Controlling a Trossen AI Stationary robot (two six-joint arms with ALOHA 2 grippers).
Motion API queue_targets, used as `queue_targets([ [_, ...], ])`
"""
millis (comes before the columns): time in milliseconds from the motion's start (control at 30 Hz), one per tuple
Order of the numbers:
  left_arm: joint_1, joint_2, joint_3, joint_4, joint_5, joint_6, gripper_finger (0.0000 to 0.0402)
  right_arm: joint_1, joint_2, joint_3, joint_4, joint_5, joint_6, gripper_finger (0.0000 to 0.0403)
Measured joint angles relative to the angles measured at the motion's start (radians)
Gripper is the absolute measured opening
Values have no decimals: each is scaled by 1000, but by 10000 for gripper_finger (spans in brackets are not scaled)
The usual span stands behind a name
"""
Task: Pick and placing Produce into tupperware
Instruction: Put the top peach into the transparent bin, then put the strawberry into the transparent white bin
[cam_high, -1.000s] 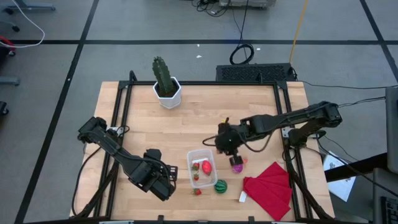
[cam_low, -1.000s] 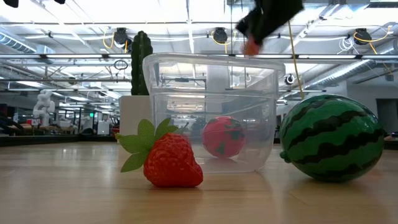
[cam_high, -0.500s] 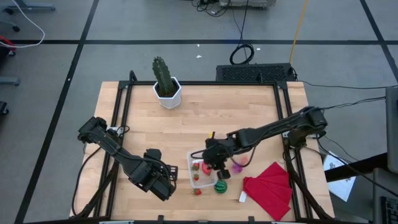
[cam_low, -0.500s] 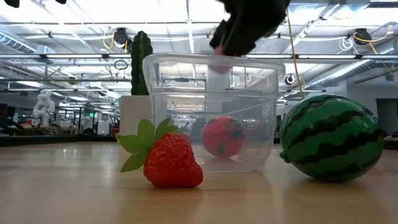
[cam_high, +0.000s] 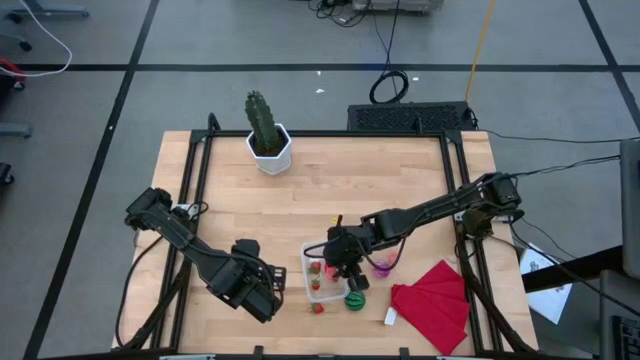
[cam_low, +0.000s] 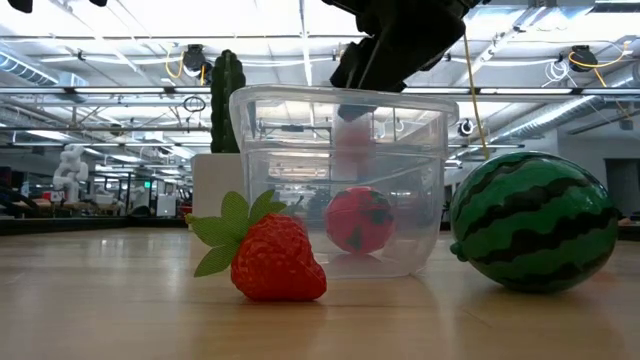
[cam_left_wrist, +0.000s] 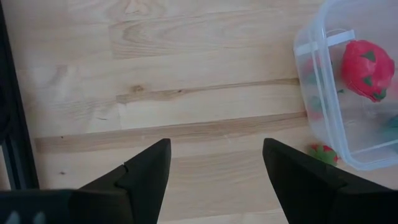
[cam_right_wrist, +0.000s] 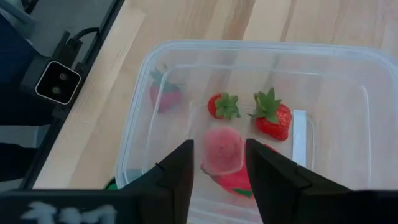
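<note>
Sitting nearest the low camera on the pale wooden desk (cam_low: 120, 310), a glossy red strawberry (cam_low: 278, 258) with flat green leaves lies just in front of the tupperware (cam_low: 340, 180), a clear thin-walled plastic box with rounded corners. To one side rests a round watermelon ball (cam_low: 533, 222) striped in dark and light green. Inside the box a red strawberry-like ball (cam_low: 359, 219) lies on the floor, and the right wrist view shows two smaller strawberries (cam_right_wrist: 272, 118) beside it. The right arm stretches across the desk, its right pincer (cam_high: 343, 259) poised over the box's open top, fingers parted with a soft pink piece (cam_right_wrist: 222, 151) between them; whether they press it cannot be told. Half a second earlier this pincer hung at nearly the same spot, and the pink piece now shows lower, within the box's walls. The left pincer (cam_left_wrist: 214, 168) waits open over bare boards beside the box. Farther back stands a ribbed green cactus (cam_high: 264, 124) in a white pot.
</note>
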Motion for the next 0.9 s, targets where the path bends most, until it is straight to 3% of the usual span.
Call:
queue_targets([
  [333, 0, 0, 0, 0, -12, 4, 258, -11, -9, 0, 29, 3, -24, 153],
  [467, -1, 0, 0, 27, -34, 58, 257, -34, -73, 33, -36, 67, -80, 153],
  [667, -1, 0, 0, 205, -89, 241, 258, -45, -237, 80, -230, 250, -133, 153],
  [900, -13, 3, 0, 486, -116, 364, 258, -44, -396, 47, -469, 274, -33, 153],
])
